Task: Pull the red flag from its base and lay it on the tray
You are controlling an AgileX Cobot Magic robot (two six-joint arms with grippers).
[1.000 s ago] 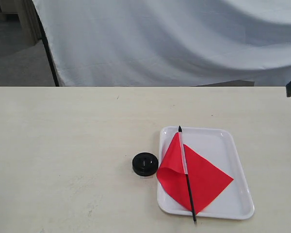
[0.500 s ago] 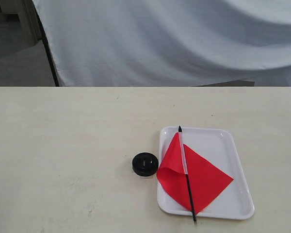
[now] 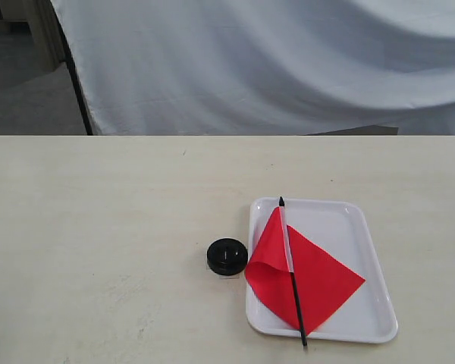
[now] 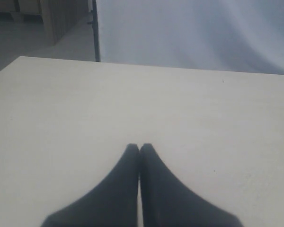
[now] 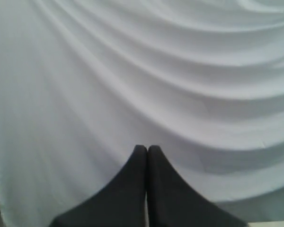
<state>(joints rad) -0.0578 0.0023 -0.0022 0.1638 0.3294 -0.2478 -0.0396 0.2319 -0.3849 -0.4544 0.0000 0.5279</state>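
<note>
Left hand (image 4: 140, 147): the two dark fingers meet tip to tip with nothing between them. The hand hangs low over bare counter (image 4: 61, 109) and points toward the counter's far edge and the white drape (image 4: 194, 33).

Right hand (image 5: 147, 147): the fingers are likewise pressed together and empty. It is raised and faces the folds of the drape.

Exterior view, near part: the butt end of the black pole (image 3: 292, 277) crosses the near rim of the white tray (image 3: 349, 224) and overhangs the counter. The red flag (image 3: 322, 280) lies flat in the tray. Most of its cloth spreads to the right of the pole, and a folded part to the left reaches the tray's left rim. The round black base (image 3: 227, 256) stands on the counter just beside that rim and the fold; whether it touches them cannot be told. Its centre hole is free.

Farther back, the pole's pointed tip lies at the tray's far rim. Beyond it are open counter and then the drape.

The wrist views show only counter and drape, so where the flag lies relative to either hand cannot be told.
</note>
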